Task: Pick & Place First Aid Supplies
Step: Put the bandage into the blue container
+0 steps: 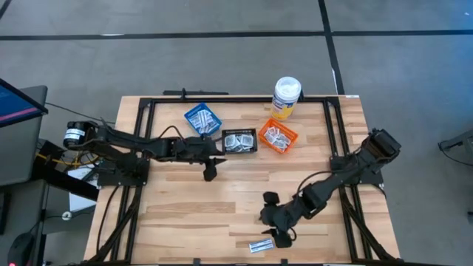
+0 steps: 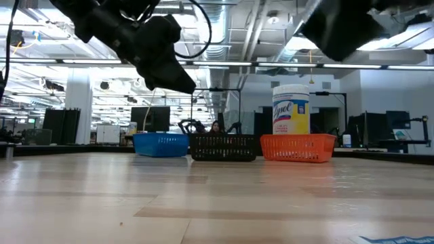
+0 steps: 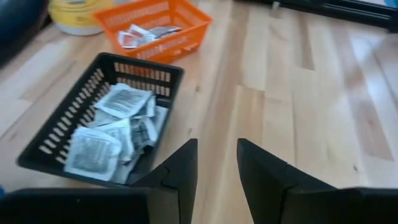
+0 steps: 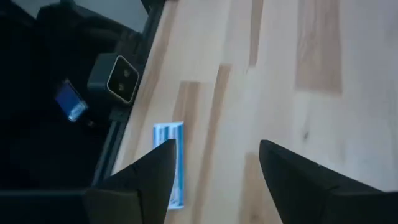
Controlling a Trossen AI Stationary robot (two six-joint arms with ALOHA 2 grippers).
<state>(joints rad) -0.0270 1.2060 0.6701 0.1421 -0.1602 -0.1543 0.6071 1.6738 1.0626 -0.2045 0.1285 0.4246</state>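
Note:
First aid supplies, small white packets, lie in the blue basket [image 1: 202, 118], the black basket [image 3: 102, 127] and the orange basket [image 3: 155, 28]. One narrow white strip with blue print [image 4: 173, 163] lies flat on the table near its front edge [image 1: 261, 245]. My right gripper [image 4: 217, 149] hovers open just above and beside this strip [image 1: 274, 229], with only bare wood between its fingers. My left gripper [image 3: 217, 144] is open too. It hangs in the air [image 1: 211, 171] just on the near side of the black basket and holds nothing.
A tall white bottle with a yellow label [image 1: 286, 96] stands behind the orange basket at the far edge. The three baskets form a row at the table's far middle. A black frame [image 1: 148, 103] runs around the tabletop. Bare wood lies between the two arms.

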